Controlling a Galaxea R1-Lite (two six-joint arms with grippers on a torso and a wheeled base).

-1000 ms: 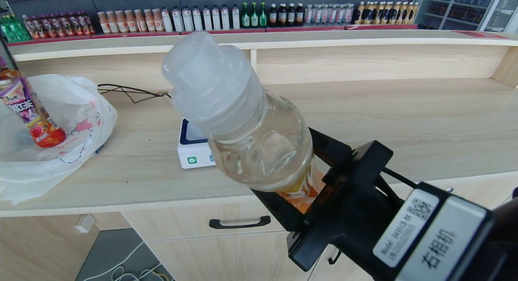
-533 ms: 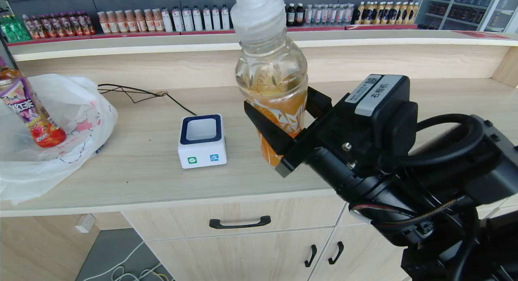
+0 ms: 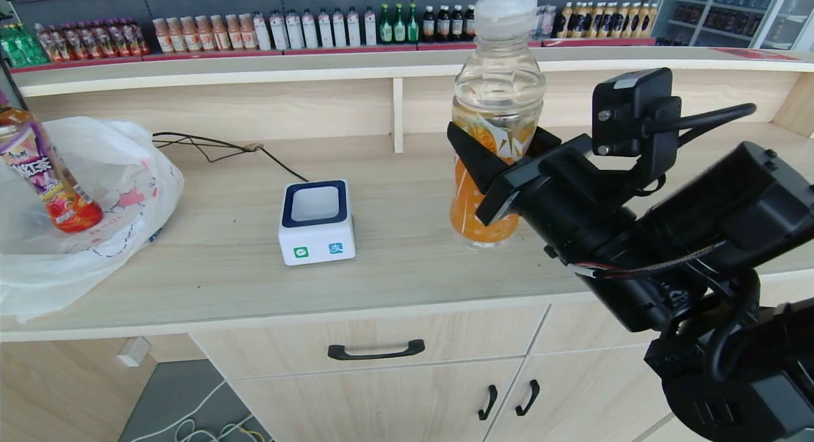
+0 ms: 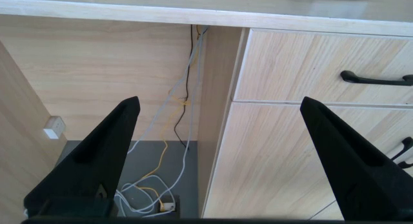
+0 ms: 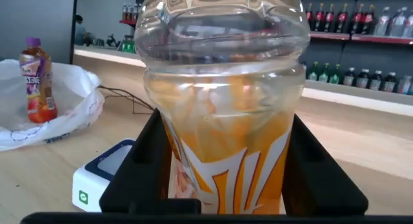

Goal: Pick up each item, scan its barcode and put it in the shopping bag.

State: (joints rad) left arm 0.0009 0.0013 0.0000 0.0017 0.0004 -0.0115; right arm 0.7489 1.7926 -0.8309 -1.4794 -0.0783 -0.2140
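Observation:
A clear bottle [image 3: 495, 111] with an orange label and a white cap stands upright in my right gripper [image 3: 502, 154], which is shut on its labelled middle. Its base is at or just above the counter, right of the white and blue barcode scanner [image 3: 316, 221]. In the right wrist view the bottle [image 5: 222, 114] sits between the black fingers [image 5: 135, 175], with the scanner [image 5: 103, 179] beyond. The white shopping bag [image 3: 108, 194] lies at the counter's left and holds a tea bottle [image 3: 44, 175]. My left gripper [image 4: 219, 104] hangs open below counter height, facing the cabinet fronts.
The scanner's black cable [image 3: 210, 146] runs back along the wooden counter [image 3: 407, 264]. A raised ledge [image 3: 394, 67] backs the counter, with shelves of drinks behind it. Drawers and handles [image 3: 376, 351] lie below. Loose cables [image 4: 161, 185] trail on the floor.
My right gripper swung the bottle from a tilt close to the head camera to upright, carrying it rightward and away from the camera. The bag, tea bottle and scanner stayed put.

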